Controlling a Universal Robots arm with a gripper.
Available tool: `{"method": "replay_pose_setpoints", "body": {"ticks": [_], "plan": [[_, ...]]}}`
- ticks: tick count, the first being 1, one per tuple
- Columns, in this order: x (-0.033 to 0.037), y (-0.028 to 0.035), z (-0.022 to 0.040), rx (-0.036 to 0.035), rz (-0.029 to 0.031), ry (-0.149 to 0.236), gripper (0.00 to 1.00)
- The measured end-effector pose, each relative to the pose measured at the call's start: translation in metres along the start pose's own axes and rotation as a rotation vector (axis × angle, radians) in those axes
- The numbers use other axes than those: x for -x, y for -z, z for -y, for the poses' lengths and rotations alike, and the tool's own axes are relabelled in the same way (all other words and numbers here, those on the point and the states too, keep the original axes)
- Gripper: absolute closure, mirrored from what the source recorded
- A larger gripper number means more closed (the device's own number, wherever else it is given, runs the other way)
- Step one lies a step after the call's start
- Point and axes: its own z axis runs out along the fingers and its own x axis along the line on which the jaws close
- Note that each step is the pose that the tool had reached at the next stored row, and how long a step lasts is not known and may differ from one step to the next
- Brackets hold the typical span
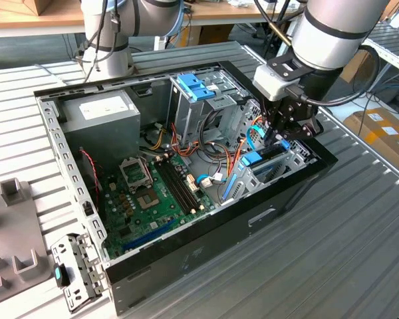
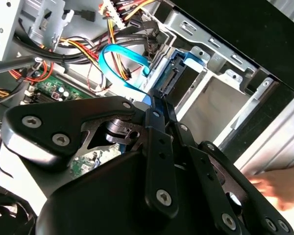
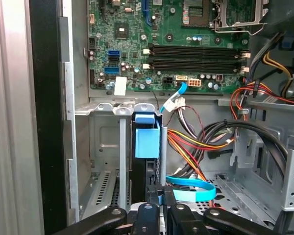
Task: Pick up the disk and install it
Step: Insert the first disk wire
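Exterior view, starting from the near side: a ribbed metal surface (image 1: 332, 266) carries an open black computer case (image 1: 206, 246), which lies on its side. Inside it, nearest to me, is the green motherboard (image 1: 153, 199). A little further, at the end of the case toward the exterior view's right, there is a low metal bay. The disk (image 1: 253, 158) stands on its edge in this bay, with its blue plastic rail on top. The pincer (image 1: 274, 136) hangs directly over the disk and points down into the bay.

In the first wrist view the pincer (image 3: 160, 208) has its two black fingers drawn close together at the upper edge of the disk (image 3: 147, 139). In the second wrist view the fingers also meet in a narrow tip. Whether the tips pinch the disk or only rest against it, I cannot tell. A light blue flat cable (image 3: 191, 188) curls just beside them.

Further back in the case are a grey box (image 1: 103, 113) with a white sticker and a tall metal cage (image 1: 196, 86) with a blue cap. Behind the case stands the arm's base (image 1: 106, 40).
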Motion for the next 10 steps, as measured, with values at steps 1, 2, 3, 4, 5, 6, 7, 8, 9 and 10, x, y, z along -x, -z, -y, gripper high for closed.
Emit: {"method": "replay_pose_setpoints", "body": {"ticks": [1,2,3,4,5,6,7,8,9,10], "plan": [[-0.0017,0.0000,-0.0005,-0.0013,0.0118,-0.002,0.84],[-0.0029,0.0002,-0.0007,-0.0017,0.0174,-0.002,0.84],[-0.0044,0.0003,-0.0008,-0.0020,0.0216,-0.003,0.84],[-0.0061,0.0004,-0.0009,-0.0021,0.0243,-0.003,0.84],[-0.0065,0.0004,-0.0009,-0.0021,0.0252,-0.004,0.84],[-0.0065,0.0003,-0.0009,-0.0021,0.0258,-0.004,0.84],[-0.0066,-0.0002,-0.0009,-0.0021,0.0259,-0.004,0.84],[-0.0067,-0.0006,-0.0010,-0.0021,0.0258,-0.004,0.84],[-0.0067,-0.0010,-0.0011,-0.0021,0.0257,-0.004,0.84],[-0.0067,-0.0010,-0.0011,-0.0021,0.0256,-0.004,0.84]]}}
